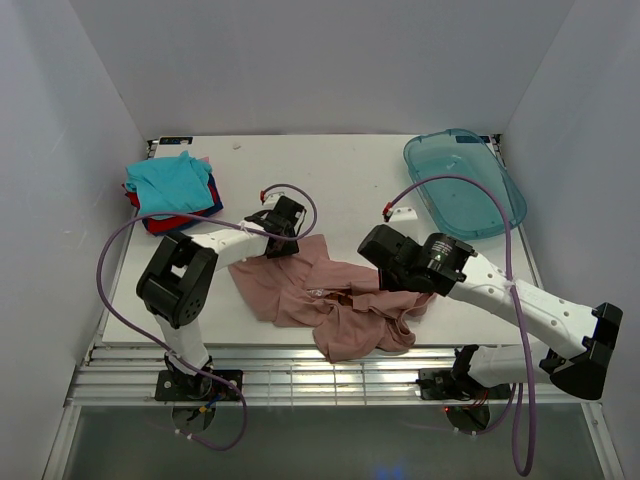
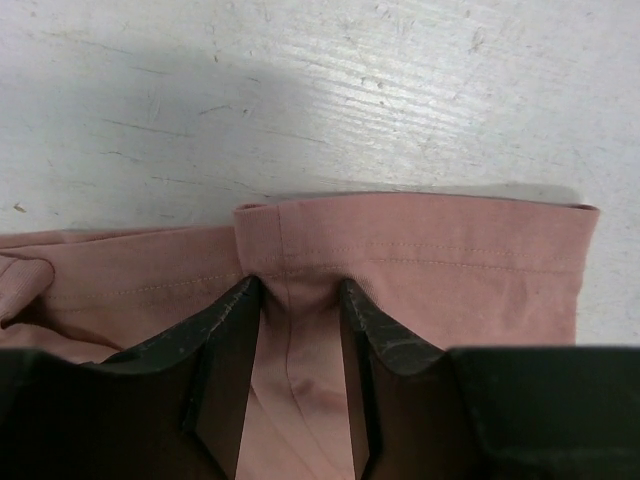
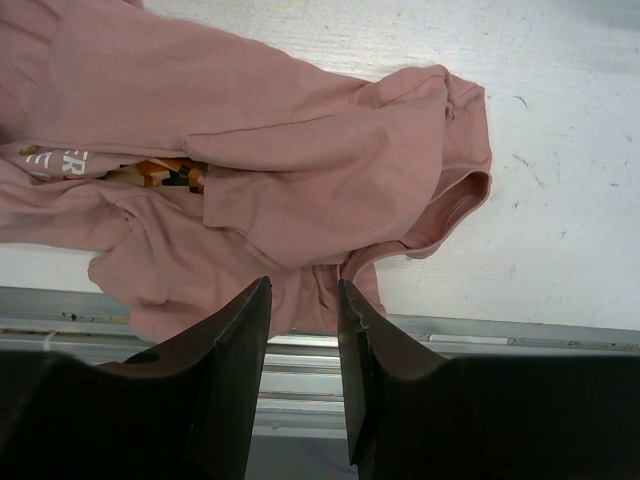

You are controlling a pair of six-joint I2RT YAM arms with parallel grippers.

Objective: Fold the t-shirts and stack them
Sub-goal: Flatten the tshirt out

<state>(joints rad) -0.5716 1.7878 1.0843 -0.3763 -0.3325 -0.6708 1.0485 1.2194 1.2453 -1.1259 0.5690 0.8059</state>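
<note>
The dusty-pink t-shirt (image 1: 330, 300) lies crumpled at the table's front edge, part of it hanging over the rails. Its orange-brown print (image 3: 160, 175) peeks out between folds. My left gripper (image 1: 283, 240) sits on the shirt's far left corner. In the left wrist view the gripper (image 2: 300, 285) is closing on a pucker of pink hem (image 2: 430, 240). My right gripper (image 1: 388, 285) hovers over the shirt's right side. In the right wrist view the gripper (image 3: 302, 285) stands narrowly open, with the shirt's edge and the rails showing between the jaws. The folded teal shirt (image 1: 170, 180) tops a red (image 1: 172, 222) and dark-blue (image 1: 215, 195) stack at the far left.
The translucent blue-green tray (image 1: 465, 185) lies at the far right corner. A small white part (image 1: 403, 212) of my right arm shows beside it. Metal rails (image 1: 300, 375) run along the table's front edge. White walls close in the left, right and back.
</note>
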